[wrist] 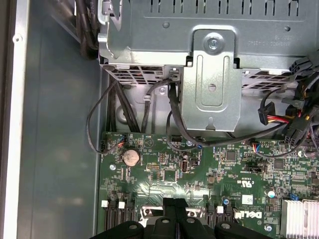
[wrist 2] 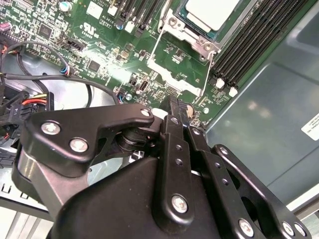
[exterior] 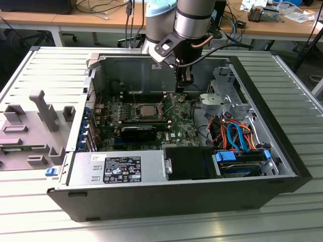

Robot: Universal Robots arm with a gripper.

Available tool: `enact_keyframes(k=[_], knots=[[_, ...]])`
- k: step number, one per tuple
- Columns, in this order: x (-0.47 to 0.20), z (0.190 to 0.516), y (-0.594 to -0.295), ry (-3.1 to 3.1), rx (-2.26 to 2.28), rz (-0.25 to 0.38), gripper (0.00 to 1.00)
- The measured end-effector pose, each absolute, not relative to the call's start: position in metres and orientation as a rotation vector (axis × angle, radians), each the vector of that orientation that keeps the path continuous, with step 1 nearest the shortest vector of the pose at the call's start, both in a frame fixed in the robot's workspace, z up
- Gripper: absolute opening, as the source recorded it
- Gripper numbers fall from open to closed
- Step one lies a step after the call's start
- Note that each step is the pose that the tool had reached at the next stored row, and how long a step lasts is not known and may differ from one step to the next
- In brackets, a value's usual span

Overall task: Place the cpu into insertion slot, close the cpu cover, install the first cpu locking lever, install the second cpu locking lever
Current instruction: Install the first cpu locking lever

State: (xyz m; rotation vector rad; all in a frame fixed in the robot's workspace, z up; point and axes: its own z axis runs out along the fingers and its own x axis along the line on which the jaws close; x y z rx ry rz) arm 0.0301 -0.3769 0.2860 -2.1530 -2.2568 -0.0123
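The black two-fingered gripper [wrist 2: 178, 105] is clenched, fingertips pressed together with nothing between them, low over the green circuit board [wrist 2: 99, 45]. Just beyond its tips, the thin silvery cpu cover [wrist 2: 172, 82] is swung open, the board showing through its cut-out. Farther on, the dull silver square cpu [wrist 2: 212, 11] sits in the metal-rimmed insertion slot [wrist 2: 192, 37].

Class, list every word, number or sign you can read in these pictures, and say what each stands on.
Black label on the power supply: white print, too small to read.
White sticker on the case wall: cut off at the picture's edge, blurred.
Motherboard: white markings too small to read, plus a maker's logo, not quoted.
Nothing else is legible.
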Motion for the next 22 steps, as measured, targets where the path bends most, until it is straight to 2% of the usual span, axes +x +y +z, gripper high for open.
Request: enact_keyframes(k=[22], knots=[[0.0377, 0.2860, -0.3770, -2.257, -2.153, -0.012, 0.11]])
